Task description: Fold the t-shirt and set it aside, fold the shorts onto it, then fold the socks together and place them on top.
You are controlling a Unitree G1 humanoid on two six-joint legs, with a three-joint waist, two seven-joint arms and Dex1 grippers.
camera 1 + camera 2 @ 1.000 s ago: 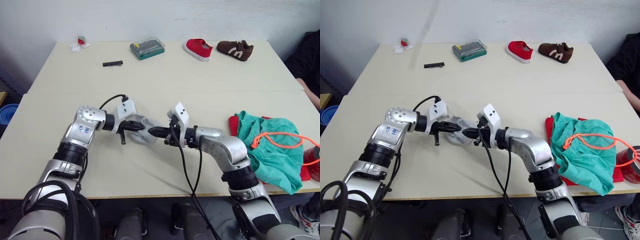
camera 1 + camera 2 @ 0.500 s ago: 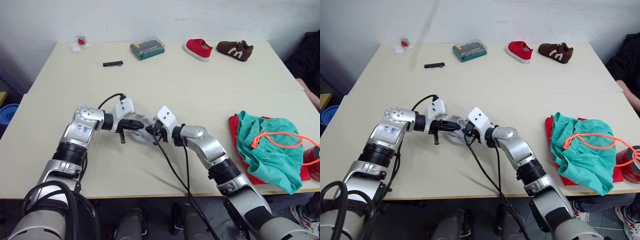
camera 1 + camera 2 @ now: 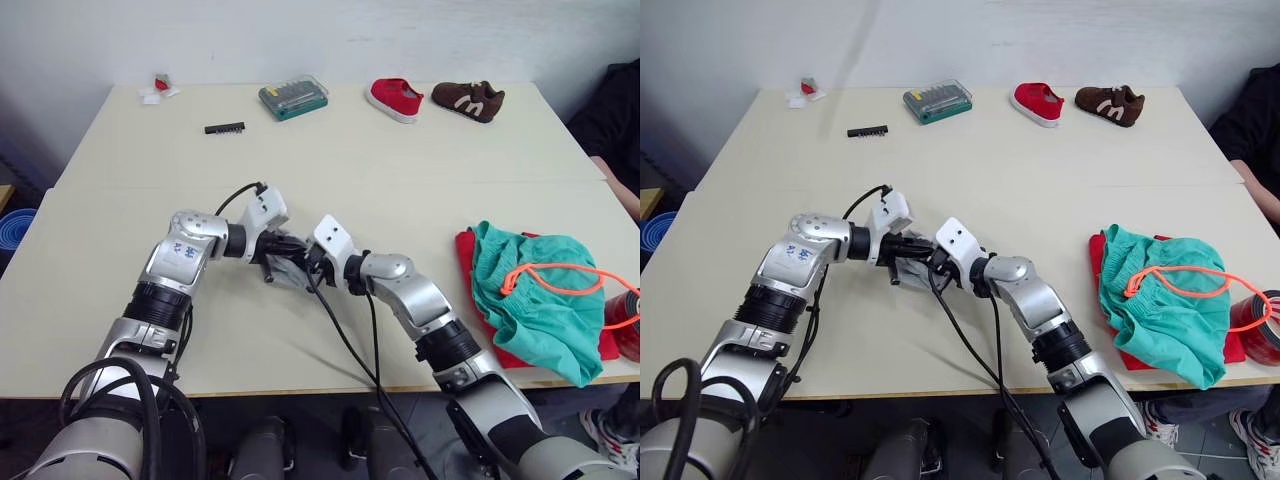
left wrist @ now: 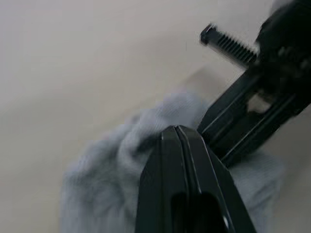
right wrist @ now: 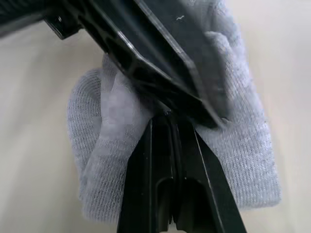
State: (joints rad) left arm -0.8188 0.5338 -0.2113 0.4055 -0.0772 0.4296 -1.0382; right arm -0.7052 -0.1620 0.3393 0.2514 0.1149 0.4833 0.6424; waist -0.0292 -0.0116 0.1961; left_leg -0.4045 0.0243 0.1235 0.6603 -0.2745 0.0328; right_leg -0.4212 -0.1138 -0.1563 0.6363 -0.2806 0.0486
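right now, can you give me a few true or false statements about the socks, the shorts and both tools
1. Both tools meet at the socks near the middle of the table. True.
2. The shorts lie spread flat at the table's far edge. False: they sit bunched on the t-shirt at the robot's right, near edge.
3. The left tool has its fingers pressed together on sock fabric. True.
4. The socks already rest on top of the shorts. False: they lie on the bare table, apart from the shorts.
5. The right tool is wide open above the red shoe. False: it is shut at the socks.
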